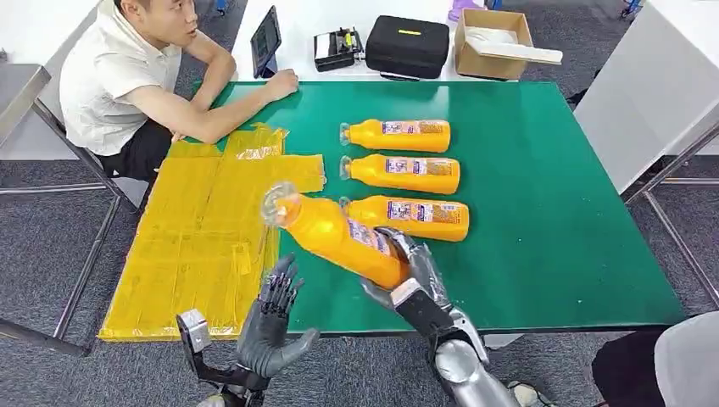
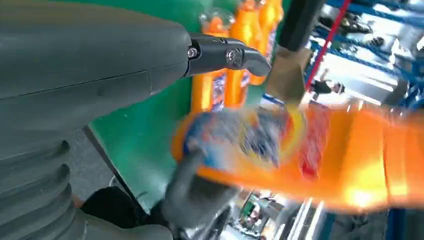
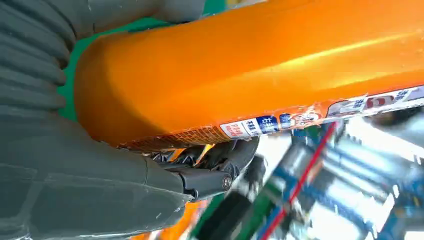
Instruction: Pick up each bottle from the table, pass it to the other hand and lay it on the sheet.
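Observation:
My right hand [image 1: 413,270] grips the base end of an orange bottle [image 1: 335,236] and holds it tilted above the green table [image 1: 543,195], its clear cap toward the yellow sheet [image 1: 203,229]. In the right wrist view the bottle [image 3: 260,70] lies across the hand [image 3: 125,165]. My left hand [image 1: 273,318] is open, fingers spread and raised, just below and left of the held bottle, apart from it. The left wrist view shows the thumb [image 2: 227,54] and the blurred bottle [image 2: 300,150] close by. Three more orange bottles [image 1: 398,135] [image 1: 405,172] [image 1: 415,217] lie in a row on the table.
A person [image 1: 140,80] sits at the table's far left corner, one forearm resting on the green top by the sheet. A tablet [image 1: 265,41], a black case [image 1: 407,45] and a cardboard box [image 1: 496,41] stand on the white table behind. A metal frame [image 1: 670,195] is at right.

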